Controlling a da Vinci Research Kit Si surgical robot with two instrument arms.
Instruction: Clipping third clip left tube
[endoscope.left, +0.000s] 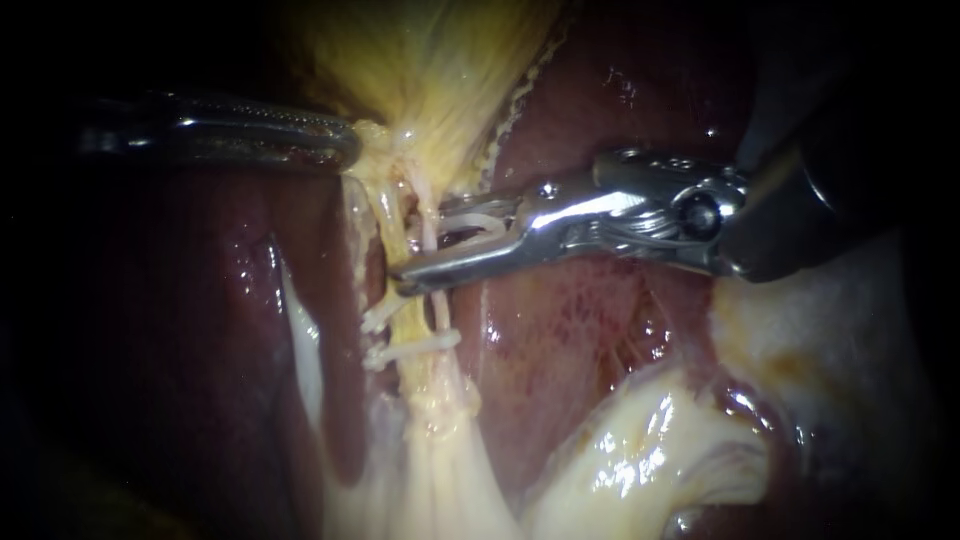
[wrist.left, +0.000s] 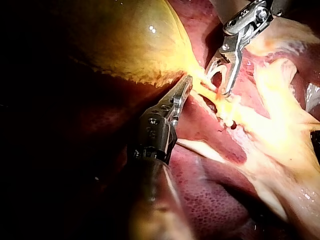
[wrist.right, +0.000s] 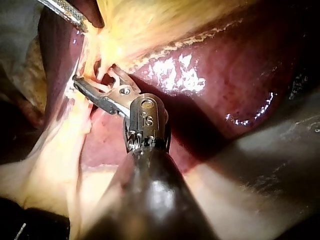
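Your left instrument (endoscope.left: 345, 140) comes in from the left, claw clenched on the gallbladder (endoscope.left: 430, 60) at its narrow lower end, where the yellow tissue tapers. Your right instrument (endoscope.left: 425, 240) comes in from the right, claw released and spread wide, one half on each side of the tube (endoscope.left: 428, 225), which runs down from the gallbladder over the liver (endoscope.left: 580, 310). A white clip sits inside the spread claw. Two white clips (endoscope.left: 410, 348) already cross the tube just below the claw.
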